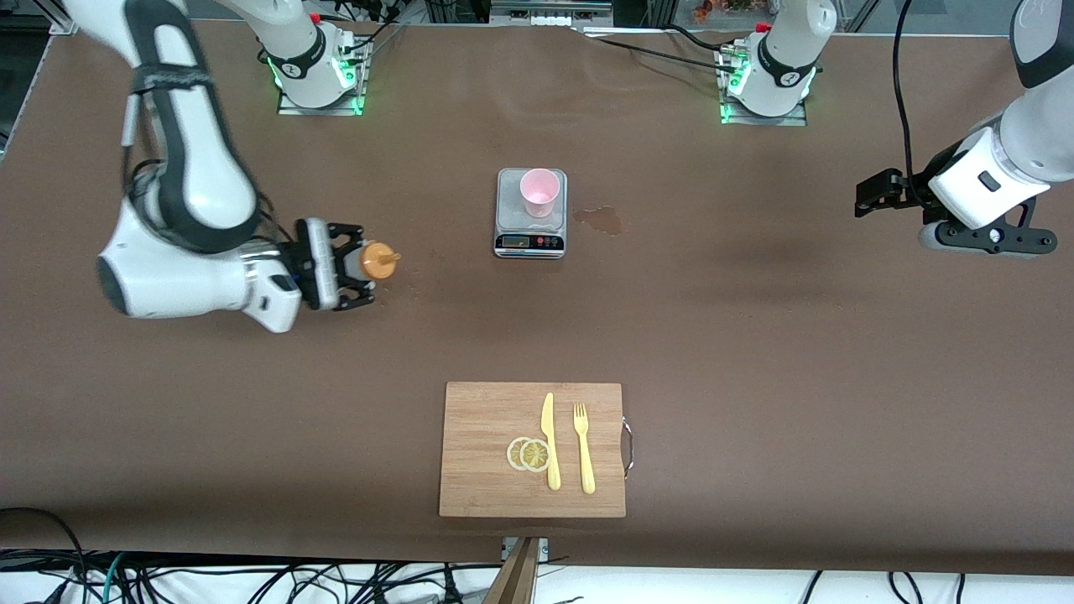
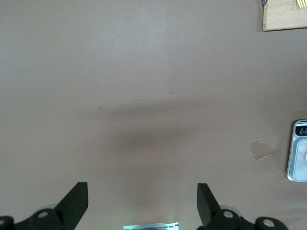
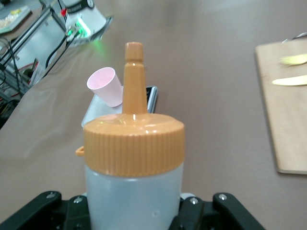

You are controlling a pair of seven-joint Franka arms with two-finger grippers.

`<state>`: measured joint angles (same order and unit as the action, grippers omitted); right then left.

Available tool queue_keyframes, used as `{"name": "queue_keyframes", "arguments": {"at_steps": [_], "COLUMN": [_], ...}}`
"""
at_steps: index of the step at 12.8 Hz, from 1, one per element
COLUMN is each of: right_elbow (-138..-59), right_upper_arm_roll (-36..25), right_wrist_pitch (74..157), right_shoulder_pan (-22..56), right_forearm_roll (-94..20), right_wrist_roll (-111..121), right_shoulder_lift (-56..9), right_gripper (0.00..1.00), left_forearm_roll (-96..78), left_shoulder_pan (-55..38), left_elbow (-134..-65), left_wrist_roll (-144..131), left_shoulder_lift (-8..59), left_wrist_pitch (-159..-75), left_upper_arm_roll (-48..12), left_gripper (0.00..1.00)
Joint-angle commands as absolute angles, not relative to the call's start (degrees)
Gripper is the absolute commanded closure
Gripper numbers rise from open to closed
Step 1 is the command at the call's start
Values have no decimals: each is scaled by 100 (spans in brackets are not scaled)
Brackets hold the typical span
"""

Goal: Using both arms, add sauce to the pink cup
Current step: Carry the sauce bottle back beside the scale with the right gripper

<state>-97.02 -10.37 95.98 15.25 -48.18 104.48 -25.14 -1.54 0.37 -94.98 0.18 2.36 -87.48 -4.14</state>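
The sauce bottle [image 1: 375, 262], whitish with an orange nozzle cap [image 3: 134, 143], lies sideways in the air over the table toward the right arm's end. My right gripper [image 1: 356, 267] is shut on its body, and the nozzle points toward the pink cup [image 1: 539, 192]. That cup stands upright on a small grey scale [image 1: 530, 239] at mid-table; the right wrist view shows the pink cup [image 3: 104, 86] past the nozzle. My left gripper [image 1: 873, 195] hangs open and empty over bare table at the left arm's end; in its own view the left gripper [image 2: 142, 197] frames only tablecloth.
A wet spill [image 1: 600, 220] marks the cloth beside the scale, toward the left arm's end. A wooden cutting board [image 1: 487, 419] lies nearer the front camera, carrying a yellow knife [image 1: 550, 440], a yellow fork [image 1: 584, 449] and lemon slices [image 1: 529, 454].
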Motion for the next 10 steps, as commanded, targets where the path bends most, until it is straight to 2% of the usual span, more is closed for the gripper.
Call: {"name": "queue_keyframes", "arguments": {"at_steps": [1,3,6,10], "right_elbow": [-9642,-9642,-9554,-9483], "right_upper_arm_roll": [-1335,-1354,-1354,-1354], "right_wrist_pitch": [9221,8774,8142,7148], "right_shoulder_pan": [1293,855,134,-412], "right_forearm_roll": [-5876,-6370,-6468,-6636], "right_wrist_roll": [11641,12441,13620,14386], "right_shoulder_lift": [-2907,-3276,-3970,-4542], "right_gripper": [100,100,100,100], "left_forearm_roll": [-202,-202,-202,-202], "left_shoulder_pan": [53,53,53,53], "left_elbow": [-9589,-9589,-9598,-9589], "left_wrist_roll": [62,62,62,62], "left_shoulder_lift": [97,97,97,97], "left_wrist_pitch": [-8692,-8692,-8692,-8692], "left_upper_arm_roll": [-422,-422,-422,-422], "left_gripper": [0,0,0,0]}}
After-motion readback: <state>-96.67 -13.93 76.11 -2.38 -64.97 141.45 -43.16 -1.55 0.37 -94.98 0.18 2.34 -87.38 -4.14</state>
